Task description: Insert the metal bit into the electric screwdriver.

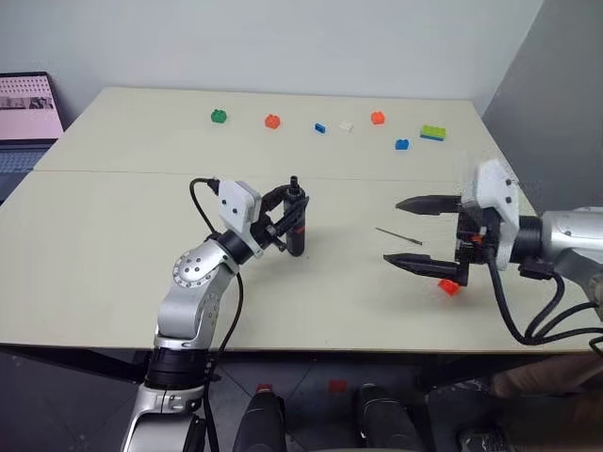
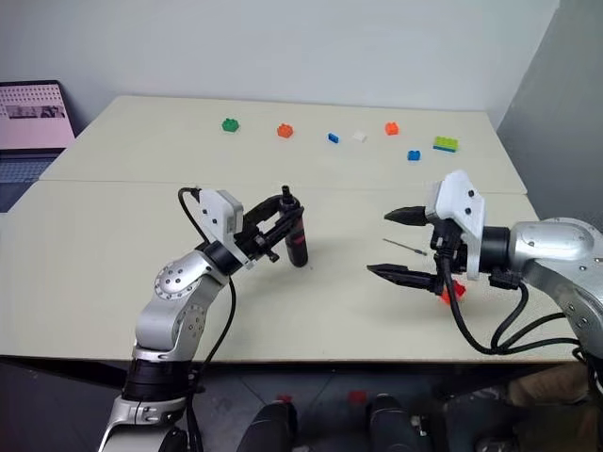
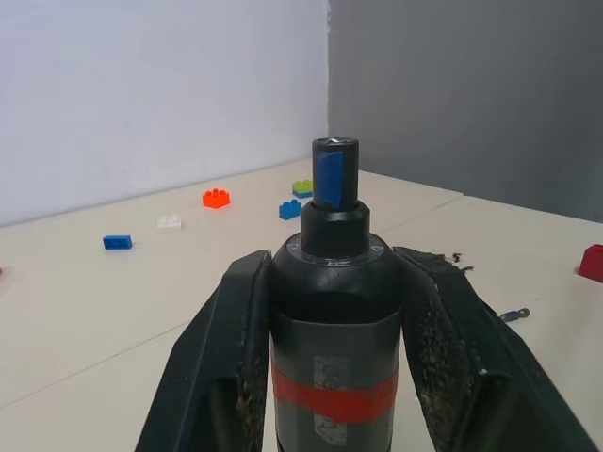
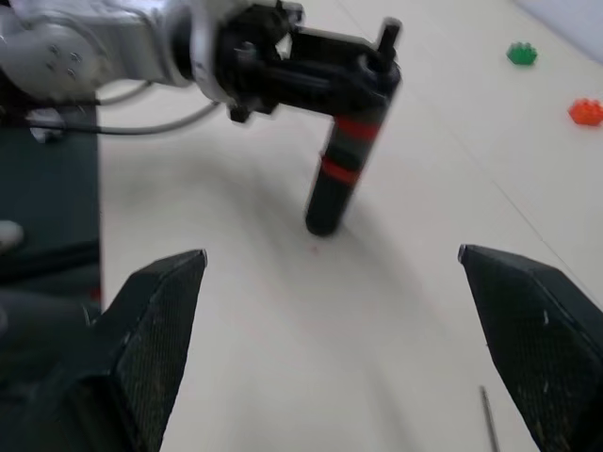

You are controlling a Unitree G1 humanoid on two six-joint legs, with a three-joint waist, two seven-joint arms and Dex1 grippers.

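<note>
Metal bit (image 1: 399, 235) lies flat on the tabletop, toward the right edge, its long axis running left to right, just ahead of the right gripper (image 1: 415, 232), whose fingers are spread wide well above the table. Farther left, the left gripper (image 1: 283, 218) pinches the electric screwdriver (image 1: 296, 218) upright.

Silver arms, black cables, white wrists

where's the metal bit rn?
The metal bit lies flat on the table, on the robot's right side, below the open right gripper fingers and apart from the electric screwdriver held upright in the left gripper.
</note>
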